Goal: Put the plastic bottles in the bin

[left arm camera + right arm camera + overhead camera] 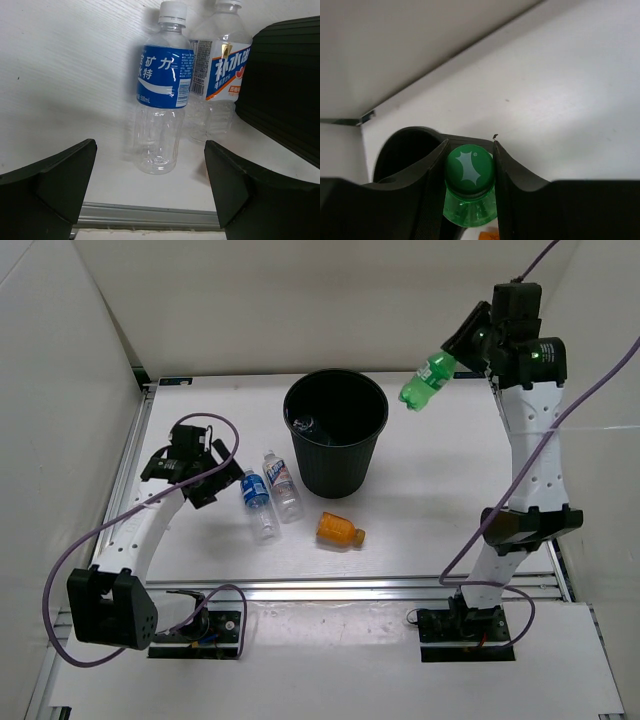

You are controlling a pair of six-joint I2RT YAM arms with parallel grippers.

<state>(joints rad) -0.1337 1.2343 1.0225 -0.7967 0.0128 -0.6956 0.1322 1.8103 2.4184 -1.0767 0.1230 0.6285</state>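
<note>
The black bin (pixel 335 455) stands mid-table with a clear bottle (pixel 303 424) lying inside it. My right gripper (pixel 458 348) is shut on the cap of the green bottle (pixel 427 381) and holds it in the air, right of the bin's rim and above it. In the right wrist view the fingers (pixel 502 165) clamp the green cap (pixel 469 167). My left gripper (pixel 218 483) is open and empty, just left of the blue-label bottle (pixel 256 502). The white-label bottle (pixel 283 485) lies beside that one. The squat orange bottle (pixel 340 530) lies in front of the bin.
In the left wrist view the blue-label bottle (pixel 162 90) and the white-label bottle (pixel 220 70) lie side by side ahead of the open gripper (pixel 150 147), with the bin wall (pixel 285 95) at right. White walls enclose the table, and a metal rail (pixel 350 588) runs along its near edge.
</note>
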